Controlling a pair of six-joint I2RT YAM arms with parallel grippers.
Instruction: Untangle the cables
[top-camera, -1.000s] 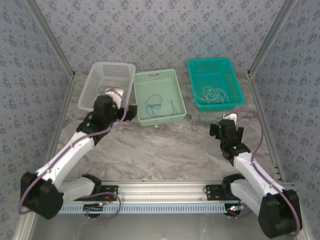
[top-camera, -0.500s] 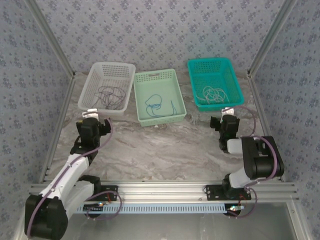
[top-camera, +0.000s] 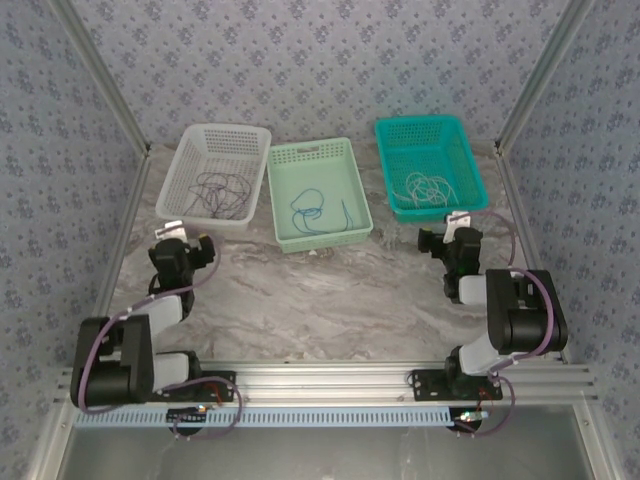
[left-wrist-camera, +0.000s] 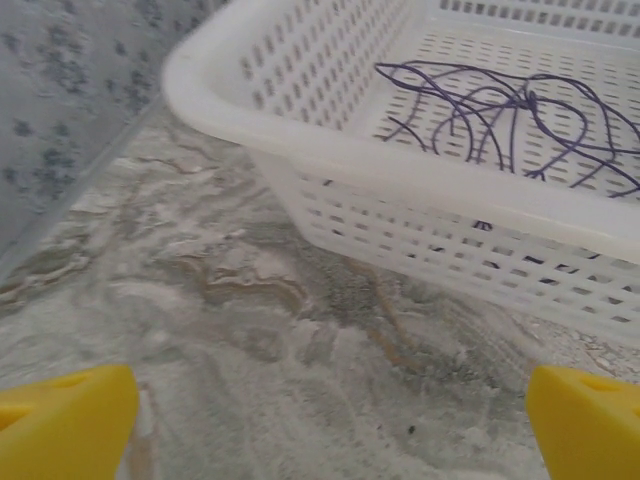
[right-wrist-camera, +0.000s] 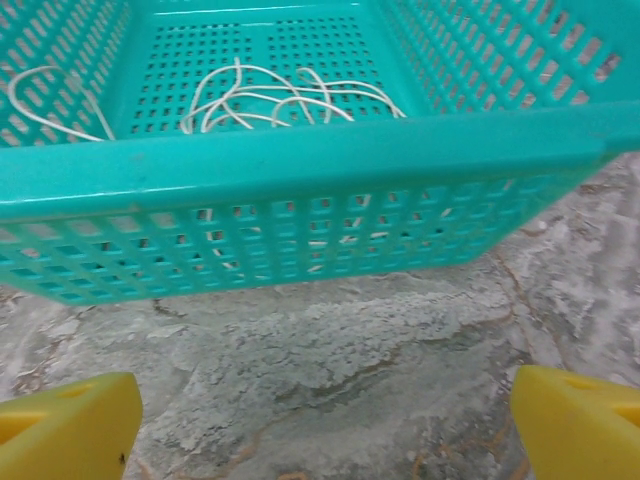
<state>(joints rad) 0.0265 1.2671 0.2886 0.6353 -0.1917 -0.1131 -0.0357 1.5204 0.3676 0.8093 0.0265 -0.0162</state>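
The dark purplish-grey cable (top-camera: 222, 190) lies loosely coiled in the white basket (top-camera: 196, 146), and it shows again (left-wrist-camera: 510, 115) in the left wrist view. The blue cable (top-camera: 310, 210) rests in the pale green basket (top-camera: 318, 151). The white cable (top-camera: 432, 186) sits in the teal basket (top-camera: 420, 125) and shows again (right-wrist-camera: 270, 100) in the right wrist view. My left gripper (top-camera: 178, 245) is pulled back near the white basket, open, with nothing between its yellow fingertips (left-wrist-camera: 70, 420). My right gripper (top-camera: 455, 238) stands open just short of the teal basket, yellow fingertips (right-wrist-camera: 580, 415) wide apart over bare table.
The three baskets stand in a row at the back of the marble table (top-camera: 320, 300). Patterned walls and metal frame posts (top-camera: 105, 95) close in both sides. Both arms are folded back near the aluminium rail (top-camera: 320, 385) at the front.
The left arm has drawn back out of the white basket to its folded pose, leaving the purplish cable inside. The right arm has folded back too.
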